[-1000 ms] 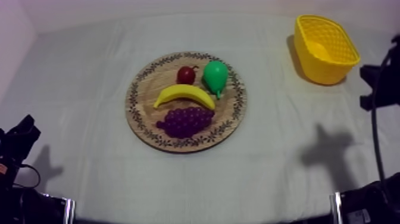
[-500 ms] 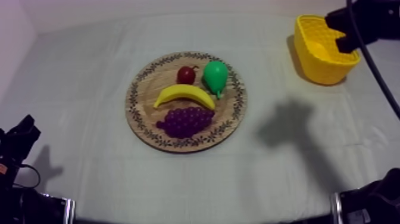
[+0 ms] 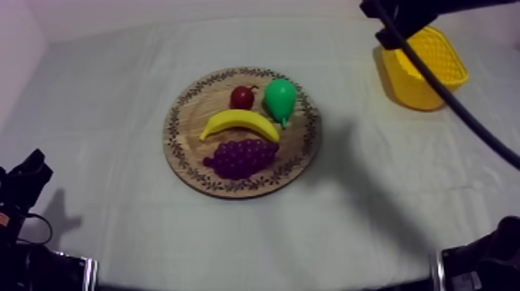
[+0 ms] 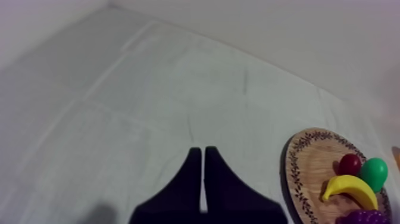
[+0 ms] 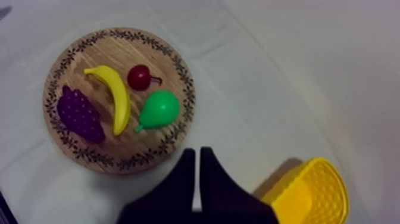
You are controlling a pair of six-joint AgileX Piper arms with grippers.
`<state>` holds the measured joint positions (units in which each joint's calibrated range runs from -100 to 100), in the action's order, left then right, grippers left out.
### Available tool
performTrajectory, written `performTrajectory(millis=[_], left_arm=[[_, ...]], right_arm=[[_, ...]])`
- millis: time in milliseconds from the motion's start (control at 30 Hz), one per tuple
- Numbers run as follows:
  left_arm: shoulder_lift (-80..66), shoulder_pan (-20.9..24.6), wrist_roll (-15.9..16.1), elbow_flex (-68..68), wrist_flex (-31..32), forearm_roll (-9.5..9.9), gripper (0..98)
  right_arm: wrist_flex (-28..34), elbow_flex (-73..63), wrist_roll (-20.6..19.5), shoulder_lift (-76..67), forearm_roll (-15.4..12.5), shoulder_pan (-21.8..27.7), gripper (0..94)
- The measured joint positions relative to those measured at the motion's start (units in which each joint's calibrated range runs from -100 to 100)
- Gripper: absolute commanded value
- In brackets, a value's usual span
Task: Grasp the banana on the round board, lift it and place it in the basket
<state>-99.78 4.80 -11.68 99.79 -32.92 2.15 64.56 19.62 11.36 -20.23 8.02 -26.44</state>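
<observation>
The yellow banana (image 3: 240, 124) lies across the middle of the round wooden board (image 3: 188, 116), between the grapes (image 3: 241, 157) and the small red fruit (image 3: 242, 97) with the green pear (image 3: 280, 99). The yellow basket (image 3: 425, 66) stands at the far right. My right arm (image 3: 402, 14) hangs high over the basket's far-left corner. Its gripper (image 5: 198, 152) is shut, a narrow wedge above the cloth between the board (image 5: 101, 53) and the basket (image 5: 309, 193), clear of the banana (image 5: 116, 98). My left gripper (image 4: 203, 150) is shut, well left of the board (image 4: 306, 173).
My left arm (image 3: 27, 179) rests low at the table's front left. A broad shadow falls on the cloth just right of the board. Bare cloth lies between the board and the basket. The table's back edge meets a pale wall.
My right arm has risen from the right edge and swung leftward over the basket. Its shadow has slid across the cloth toward the board. The fruit and the left arm have not moved.
</observation>
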Motion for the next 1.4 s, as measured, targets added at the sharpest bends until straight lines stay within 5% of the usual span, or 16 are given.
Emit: performTrajectory(millis=[200,800,1133,1400], left_arm=[[0.0,0.0,0.0,0.0,0.0,0.00,0.1],[0.0,0.0,0.0,0.0,0.0,0.00,0.1],[0.0,0.0,0.0,0.0,0.0,0.00,0.1],[0.0,0.0,0.0,0.0,0.0,0.00,0.1]], right_arm=[[2.7,-2.4,-0.5,3.3,1.6,-2.7,0.6],[12.3,-12.8,-2.4,13.1,-0.5,-6.8,1.9],[10.9,-13.4,-0.4,16.8,-1.6,-7.1,44.5],[10.4,-14.2,1.2,18.7,-1.8,-7.3,54.1]])
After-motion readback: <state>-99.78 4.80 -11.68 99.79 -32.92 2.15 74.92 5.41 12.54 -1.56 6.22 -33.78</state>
